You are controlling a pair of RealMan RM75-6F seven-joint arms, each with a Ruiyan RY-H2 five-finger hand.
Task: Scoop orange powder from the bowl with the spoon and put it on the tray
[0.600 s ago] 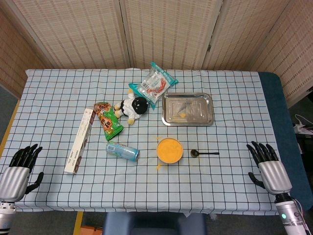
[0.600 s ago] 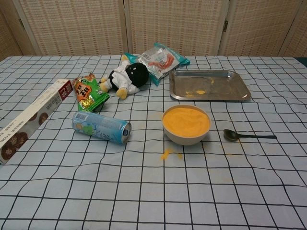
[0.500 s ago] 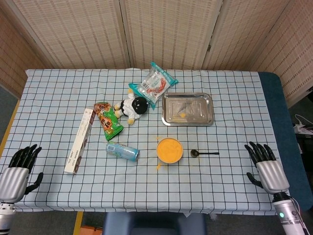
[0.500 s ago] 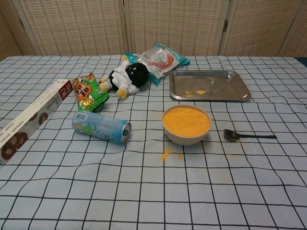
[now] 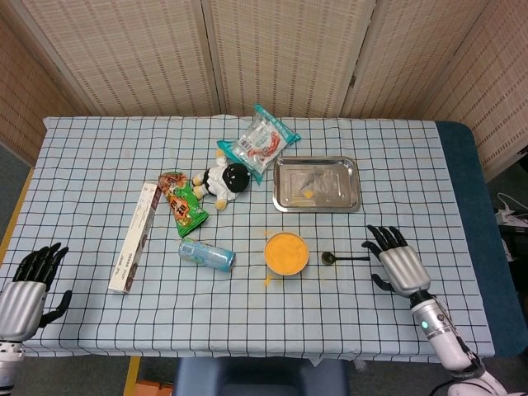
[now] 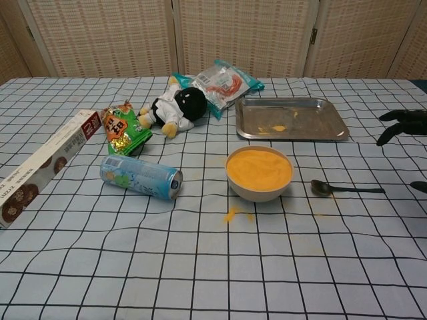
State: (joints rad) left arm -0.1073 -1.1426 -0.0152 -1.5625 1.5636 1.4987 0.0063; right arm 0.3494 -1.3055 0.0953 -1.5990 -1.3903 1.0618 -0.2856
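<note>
I work in a staged test room, not a home kitchen. Woven folding screens [image 5: 280, 54] enclose the surface [image 5: 82, 165], which carries a checked cloth and unrelated items: snack bags [image 5: 262, 142], a plush toy [image 5: 223, 181], a can [image 5: 206, 255].

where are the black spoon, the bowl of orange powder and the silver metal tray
black spoon [image 6: 346, 190]: chest view, middle of its thin handle
round cream bowl of orange powder [image 6: 259, 193]: chest view, front outer wall
rectangular silver metal tray [image 5: 317, 204]: head view, near rim
</note>
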